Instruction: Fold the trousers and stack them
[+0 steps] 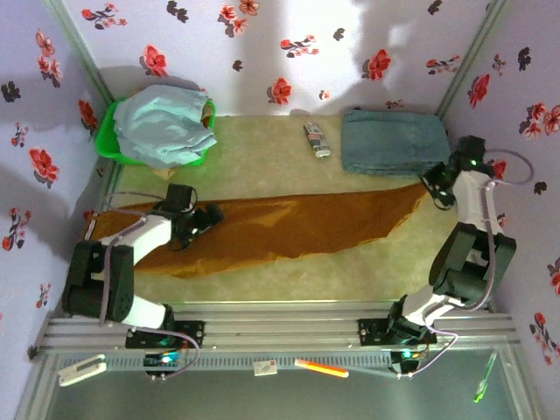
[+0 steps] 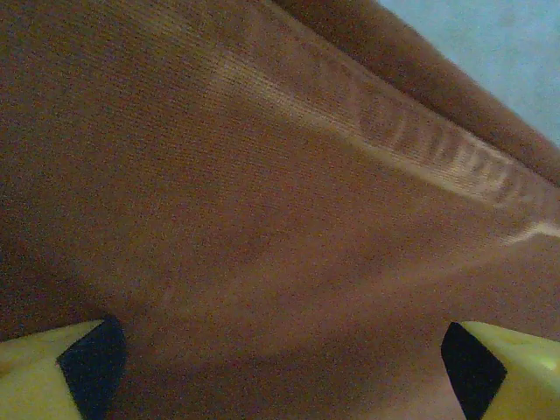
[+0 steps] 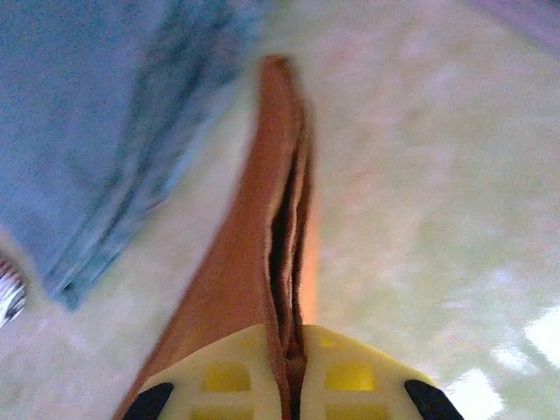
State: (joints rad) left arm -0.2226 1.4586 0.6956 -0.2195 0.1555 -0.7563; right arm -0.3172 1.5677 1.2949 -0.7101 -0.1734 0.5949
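**Overhead and wrist views.** We see a pale cream table (image 1: 262,162) enclosed on 3 sides by lavender walls (image 1: 201,44) printed with red and dark flowers. An aluminium rail (image 1: 280,319) runs along the near edge and carries the 2 arm bases. At the far left corner stands a green basket (image 1: 105,144) heaped with pale blue cloth (image 1: 162,127). At the far right lie folded blue jeans (image 1: 389,140), and a small grey object (image 1: 317,140) lies just to their left.

**Trousers.** The trousers (image 1: 297,223) are ochre-brown and stretch in 1 long, narrow band across the middle of the table. The band is widest at the left and tapers to a point at the right, beside the jeans. The cloth lies mostly flat, with soft creases along its length. In the left wrist view we note a stitched seam running diagonally across the fabric (image 2: 262,219).

**Grippers.** The left gripper (image 1: 206,217) sits over the broad left part of the trousers. In its own view (image 2: 280,372) the yellow fingers (image 2: 52,376) stand wide apart at the 2 lower corners and grasp nothing, with cloth spread between them. The right gripper (image 1: 435,188) is at the tapered right end. In its wrist view (image 3: 293,363) the jaws are pressed together on a folded edge of the trousers (image 3: 254,262). The cloth runs away from the jaws over the table (image 3: 420,175), with the jeans (image 3: 87,114) to its left.
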